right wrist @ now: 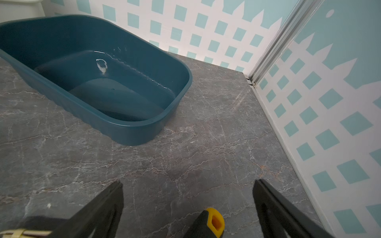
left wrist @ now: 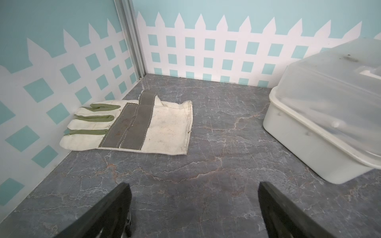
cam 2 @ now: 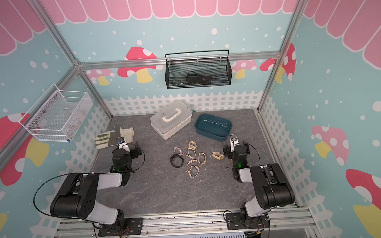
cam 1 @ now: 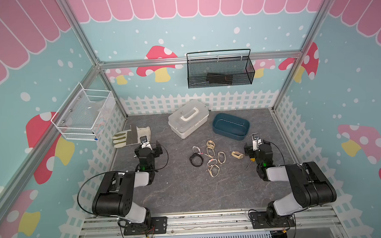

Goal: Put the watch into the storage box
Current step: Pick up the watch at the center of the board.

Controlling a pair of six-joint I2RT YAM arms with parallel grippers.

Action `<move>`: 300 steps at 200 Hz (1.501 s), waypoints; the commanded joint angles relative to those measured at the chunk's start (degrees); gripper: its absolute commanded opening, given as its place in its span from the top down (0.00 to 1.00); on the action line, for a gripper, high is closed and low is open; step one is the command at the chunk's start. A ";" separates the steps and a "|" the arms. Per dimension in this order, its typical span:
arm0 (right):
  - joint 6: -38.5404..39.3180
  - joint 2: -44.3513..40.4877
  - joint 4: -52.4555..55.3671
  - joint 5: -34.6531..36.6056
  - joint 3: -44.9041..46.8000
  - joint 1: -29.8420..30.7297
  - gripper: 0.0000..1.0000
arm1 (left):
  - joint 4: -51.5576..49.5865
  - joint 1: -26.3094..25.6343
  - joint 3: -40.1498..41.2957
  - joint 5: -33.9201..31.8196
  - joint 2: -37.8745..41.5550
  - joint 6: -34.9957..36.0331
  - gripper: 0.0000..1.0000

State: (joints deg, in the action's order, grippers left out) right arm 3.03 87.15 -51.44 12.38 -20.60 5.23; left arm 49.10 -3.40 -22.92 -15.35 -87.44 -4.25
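Nothing of the task is done yet. The box (cam 1: 229,133) sits right of centre in both top views, and the right wrist view shows it empty, with only a glint of light on its bare floor. The watches (cam 1: 210,144) lie loose on the counter (cam 1: 188,190) in a cluster at mid-frame, below and left of the box and apart from it. One beige watch (cam 1: 237,155) lies off to the right, nearest the right arm. The left hand (left wrist: 192,185) and the right hand (right wrist: 188,182) are both spread wide, with nothing between their fingers. Reaching, grasping, carrying and releasing are all left to do.
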 commanded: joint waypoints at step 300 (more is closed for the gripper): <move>5.76 6.26 110.48 -11.59 -76.40 15.86 0.08 | -68.80 -17.23 -43.49 12.22 3.91 10.34 0.01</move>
State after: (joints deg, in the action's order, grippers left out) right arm 7.92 86.56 31.33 4.29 -87.59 21.34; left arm -12.38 -19.73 -64.38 -7.09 -82.72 4.25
